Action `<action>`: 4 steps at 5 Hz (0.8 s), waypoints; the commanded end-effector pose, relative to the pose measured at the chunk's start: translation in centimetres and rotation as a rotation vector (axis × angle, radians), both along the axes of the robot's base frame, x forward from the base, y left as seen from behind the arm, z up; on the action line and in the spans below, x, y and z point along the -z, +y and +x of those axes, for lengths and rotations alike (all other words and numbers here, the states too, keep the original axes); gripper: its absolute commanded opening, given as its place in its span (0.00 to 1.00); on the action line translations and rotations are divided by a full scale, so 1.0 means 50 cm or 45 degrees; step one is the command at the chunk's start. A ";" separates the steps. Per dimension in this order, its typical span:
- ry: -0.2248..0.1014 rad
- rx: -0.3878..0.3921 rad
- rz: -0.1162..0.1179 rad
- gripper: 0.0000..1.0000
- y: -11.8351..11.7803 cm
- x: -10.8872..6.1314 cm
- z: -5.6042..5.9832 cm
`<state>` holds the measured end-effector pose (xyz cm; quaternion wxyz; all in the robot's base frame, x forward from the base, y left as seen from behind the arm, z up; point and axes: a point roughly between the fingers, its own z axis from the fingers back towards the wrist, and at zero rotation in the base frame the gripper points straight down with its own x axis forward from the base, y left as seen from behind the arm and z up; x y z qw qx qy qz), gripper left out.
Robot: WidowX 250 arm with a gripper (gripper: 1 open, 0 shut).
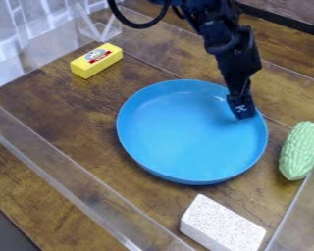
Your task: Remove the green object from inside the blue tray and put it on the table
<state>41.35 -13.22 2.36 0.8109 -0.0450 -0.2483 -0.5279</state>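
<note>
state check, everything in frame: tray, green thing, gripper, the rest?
blue tray: upright on the table, nothing lying in it.
green object: out of the tray, lying on the table to its right.
gripper: open, holding nothing, over the tray's far right rim.
yellow block: on the table, far left.
white sponge: flat, in front of the tray.

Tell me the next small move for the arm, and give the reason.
Probably lift the gripper clear of the blue tray and stop. The green object already lies on the table, outside the tray's rim, and the jaws look open and empty, so the job seems done.
</note>
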 end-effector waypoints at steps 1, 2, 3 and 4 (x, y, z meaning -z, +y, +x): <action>0.022 0.012 -0.009 1.00 -0.061 0.046 0.009; 0.034 0.004 -0.017 1.00 -0.085 0.054 0.011; 0.050 0.040 -0.029 1.00 -0.096 0.063 0.010; 0.069 0.011 -0.047 1.00 -0.107 0.085 0.000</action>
